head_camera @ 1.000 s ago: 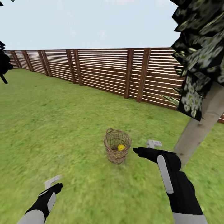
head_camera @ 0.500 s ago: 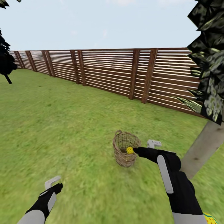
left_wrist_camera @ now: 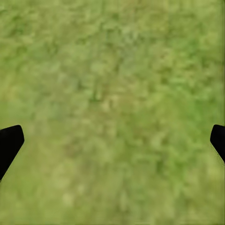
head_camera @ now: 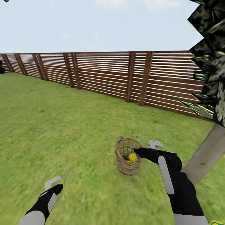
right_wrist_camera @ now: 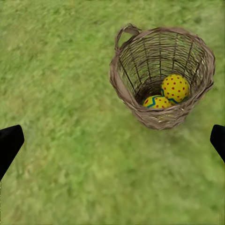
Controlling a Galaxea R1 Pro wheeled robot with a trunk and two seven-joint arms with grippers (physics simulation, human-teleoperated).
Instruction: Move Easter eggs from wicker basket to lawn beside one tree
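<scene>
- Head view showed the wicker basket (head_camera: 127, 156) standing upright on the lawn (head_camera: 62, 125), just ahead of the right gripper (head_camera: 139, 152), with the slatted wooden fence (head_camera: 109, 75) running behind it.
- Right wrist view looked down into the basket (right_wrist_camera: 159, 75); two Easter eggs lay at its bottom, touching: a red-dotted egg (right_wrist_camera: 175, 87) and, beside it, an egg with a blue zigzag band (right_wrist_camera: 157, 101).
- A third egg (head_camera: 216, 222) peeked in at the lower right corner of the head view, on the grass, near the base of the tree (head_camera: 206, 156).
- The right gripper's jaws stood wide apart, its dark fingertips (right_wrist_camera: 9, 143) at opposite edges of the wrist picture, holding nothing.
- The left gripper (head_camera: 53, 184) hung low over bare grass, well apart from the basket; its fingertips (left_wrist_camera: 8, 143) were likewise spread wide and empty.
</scene>
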